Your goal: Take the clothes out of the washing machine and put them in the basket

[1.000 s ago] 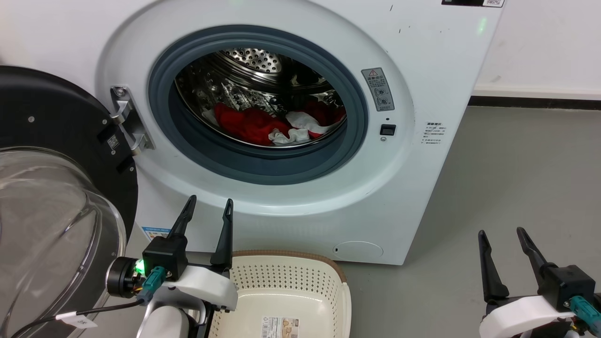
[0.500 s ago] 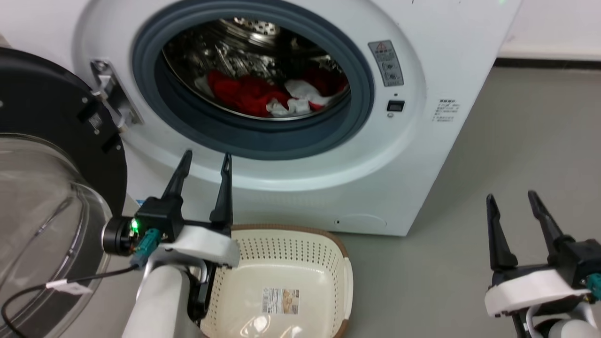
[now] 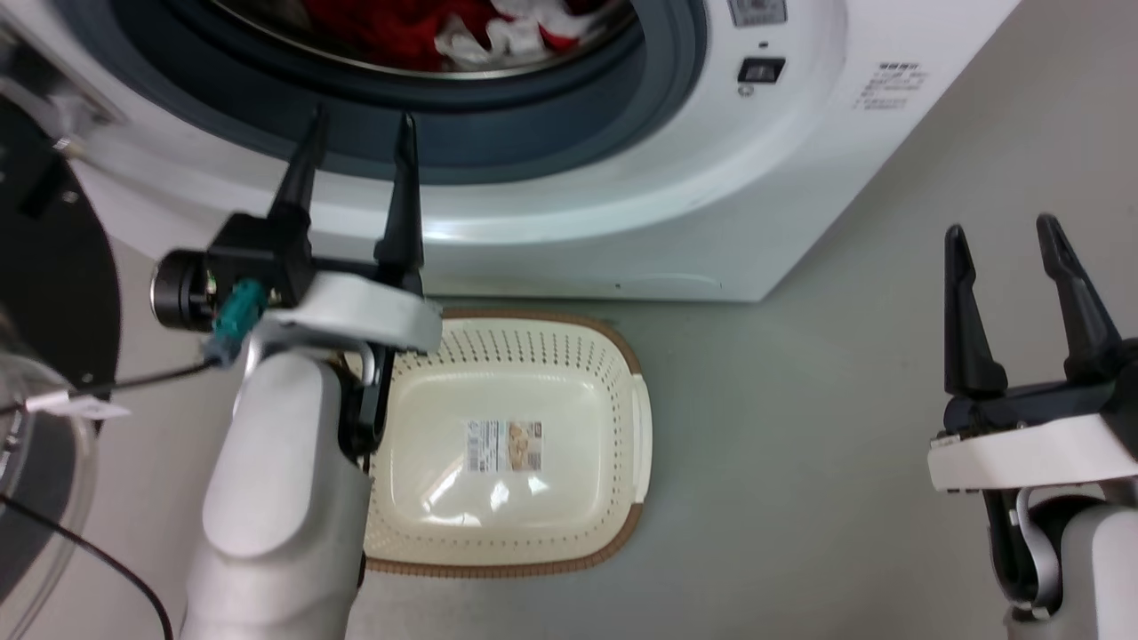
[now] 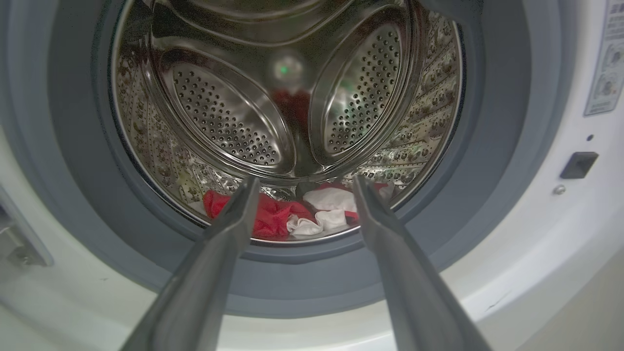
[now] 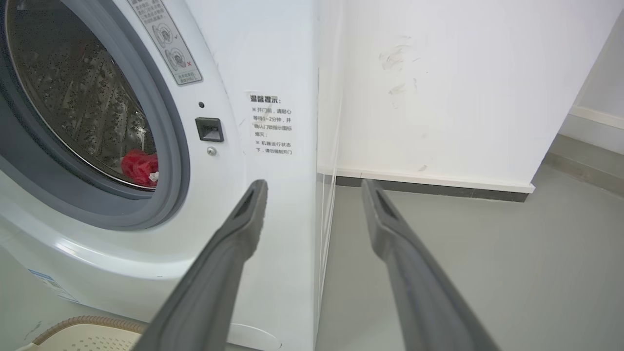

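Note:
Red and white clothes [image 3: 444, 27] lie at the bottom of the steel drum of the white washing machine [image 3: 676, 204]; the left wrist view shows the clothes [image 4: 292, 217] past the grey porthole rim, and the right wrist view shows a red bit of the clothes [image 5: 139, 166]. The cream basket [image 3: 533, 444] stands empty on the floor just in front of the washing machine [image 5: 273, 73]. My left gripper [image 3: 360, 120] is open, its tips just outside the lower porthole rim, above the basket's far left corner. My right gripper [image 3: 1000, 227] hangs open over the floor right of the washer.
The washer's black-framed clear door [image 3: 44, 293] stands swung open at the left, close to my left arm. Grey floor [image 3: 800, 400] lies right of the basket. A white wall with a dark skirting strip [image 5: 429, 185] runs beyond the washer's right side.
The head camera has tilted down, so the porthole slid up and the basket shows whole. My left gripper has moved forward toward the lower porthole rim. Both grippers stay open.

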Robot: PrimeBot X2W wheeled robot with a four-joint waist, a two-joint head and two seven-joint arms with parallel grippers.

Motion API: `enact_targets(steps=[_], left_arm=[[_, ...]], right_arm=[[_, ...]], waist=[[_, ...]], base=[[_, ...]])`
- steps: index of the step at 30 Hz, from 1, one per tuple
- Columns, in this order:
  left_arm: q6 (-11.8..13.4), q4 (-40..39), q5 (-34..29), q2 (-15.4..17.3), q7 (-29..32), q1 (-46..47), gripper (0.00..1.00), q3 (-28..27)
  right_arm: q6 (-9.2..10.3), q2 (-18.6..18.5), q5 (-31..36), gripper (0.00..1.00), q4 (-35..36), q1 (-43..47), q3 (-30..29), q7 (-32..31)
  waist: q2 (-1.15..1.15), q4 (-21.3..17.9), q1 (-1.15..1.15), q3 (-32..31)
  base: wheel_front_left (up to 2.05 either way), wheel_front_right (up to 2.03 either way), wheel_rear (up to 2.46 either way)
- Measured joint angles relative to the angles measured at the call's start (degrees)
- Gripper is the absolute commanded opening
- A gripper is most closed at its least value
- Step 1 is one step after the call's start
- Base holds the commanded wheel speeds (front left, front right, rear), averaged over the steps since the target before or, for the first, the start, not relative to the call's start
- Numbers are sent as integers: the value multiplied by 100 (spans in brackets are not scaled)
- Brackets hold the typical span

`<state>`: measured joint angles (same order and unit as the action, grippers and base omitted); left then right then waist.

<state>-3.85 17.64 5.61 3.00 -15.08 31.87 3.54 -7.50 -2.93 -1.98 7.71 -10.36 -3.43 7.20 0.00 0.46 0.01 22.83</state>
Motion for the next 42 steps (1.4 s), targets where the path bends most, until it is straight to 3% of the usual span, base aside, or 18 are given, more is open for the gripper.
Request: enact_targets(steps=[10,16,29,39,40,42], left_arm=[[-187,1248,111,142,0,1840,100,-47],[-278,2310,231,252,177,3048,100,57],[-354,4345,649,744,1896,4890,100,252],[-355,5015,1195,949,3285,5460,100,388],[-354,5036,1223,977,3386,5496,96,409],[-354,5069,1290,1027,3578,5547,46,454]], right_arm=[[0,-1,-153,100,-75,-481,147,193],[0,-1,-266,100,-249,-534,278,338],[-1,0,-648,100,-708,-676,879,590],[-1,-1,-923,100,-1007,-731,1260,715],[0,-1,-934,100,-1022,-732,1272,719],[-1,-1,-968,100,-1076,-734,1298,731]], waist=[[0,-332,0,1155],[0,-628,0,1511],[0,-1245,0,1729],[0,-1699,-1,1801],[0,-1721,-1,1810],[0,-1754,-1,1825]], base=[[0,0,0],[0,0,0],[0,0,0],[0,0,0],[0,0,0],[0,0,0]])
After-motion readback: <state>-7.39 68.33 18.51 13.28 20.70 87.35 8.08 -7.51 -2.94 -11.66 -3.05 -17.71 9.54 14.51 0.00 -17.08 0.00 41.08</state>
